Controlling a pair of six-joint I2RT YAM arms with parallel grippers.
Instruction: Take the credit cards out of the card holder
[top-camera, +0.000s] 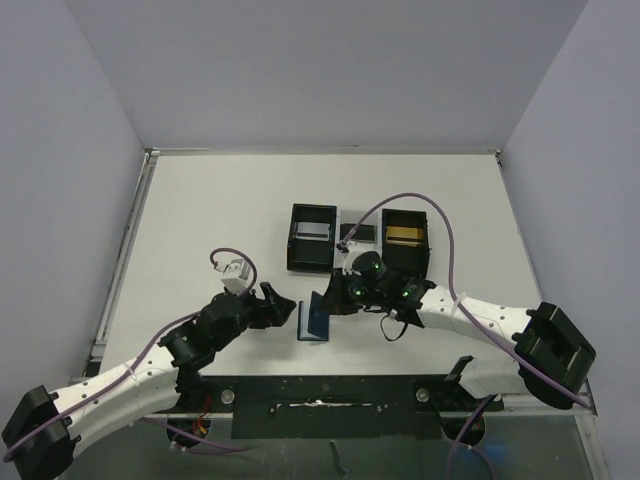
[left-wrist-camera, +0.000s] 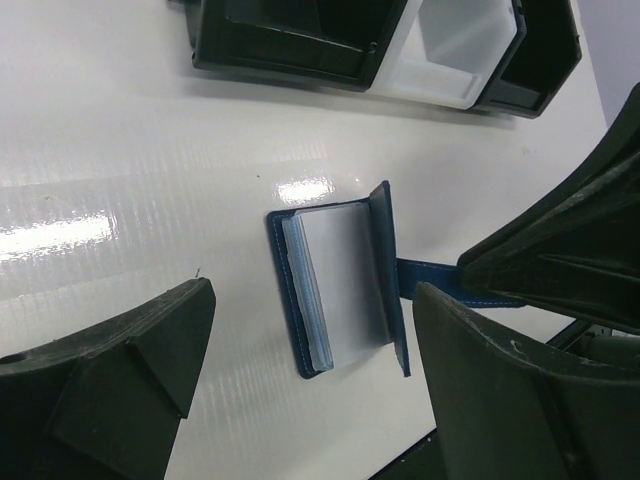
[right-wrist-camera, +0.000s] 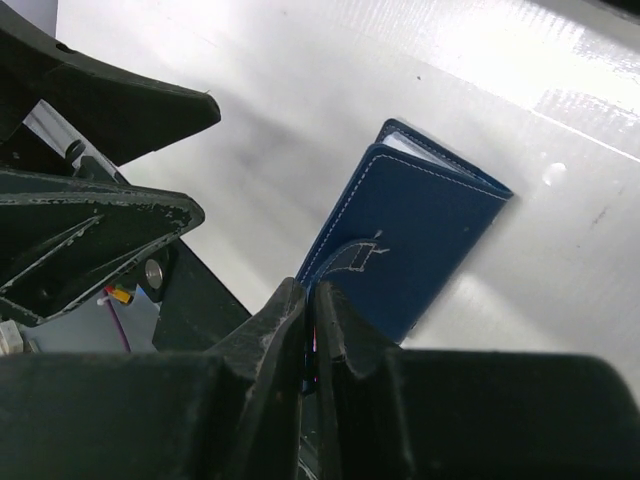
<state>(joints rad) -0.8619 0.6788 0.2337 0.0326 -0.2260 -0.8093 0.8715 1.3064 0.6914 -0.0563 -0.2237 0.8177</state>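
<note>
The dark blue card holder (top-camera: 315, 320) stands half open on the table between the two grippers. In the left wrist view it (left-wrist-camera: 345, 285) shows a stack of clear, pale sleeves; I see no card in them. My right gripper (top-camera: 334, 298) is shut on its snap tab (right-wrist-camera: 355, 262), pinched at the fingertips (right-wrist-camera: 290, 310); the tab also shows in the left wrist view (left-wrist-camera: 430, 276). My left gripper (left-wrist-camera: 315, 300) is open and empty, its fingers either side of the holder above the table. A silver-grey card (top-camera: 312, 231) lies in the left black box, a gold card (top-camera: 405, 235) in the right one.
Two black open-top boxes (top-camera: 296, 250) joined by a white tray (top-camera: 356, 236) stand just behind the holder; they also show in the left wrist view (left-wrist-camera: 300, 50). The table's near edge (top-camera: 320, 375) lies close in front of the holder.
</note>
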